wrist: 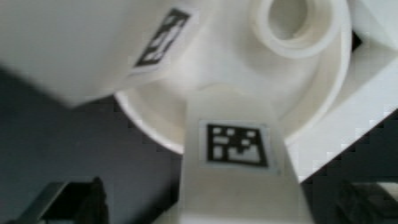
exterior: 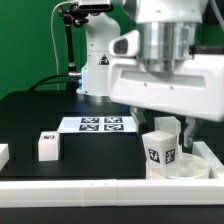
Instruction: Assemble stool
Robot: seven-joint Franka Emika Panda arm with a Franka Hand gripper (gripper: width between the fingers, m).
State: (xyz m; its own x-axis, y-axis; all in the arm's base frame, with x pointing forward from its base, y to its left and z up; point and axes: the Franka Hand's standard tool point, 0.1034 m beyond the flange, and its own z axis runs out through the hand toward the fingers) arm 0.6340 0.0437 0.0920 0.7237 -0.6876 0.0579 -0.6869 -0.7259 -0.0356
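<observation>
The hand [exterior: 168, 124] hangs released, its two dark fingers [wrist: 71, 200] spread to either side of a white tagged leg [wrist: 231, 150], with a gap on each side. Directly below the hand that leg stands upright on the round seat [wrist: 249, 75]; a second leg [wrist: 151, 45] shows just beyond it at the seat's edge. Farther out, the marker board [exterior: 97, 124] lies flat on the black counter [exterior: 30, 112]; a third leg [exterior: 47, 146] stands well apart from the hand toward the exterior view's left; a white rail [exterior: 90, 190] runs along the counter's near edge.
</observation>
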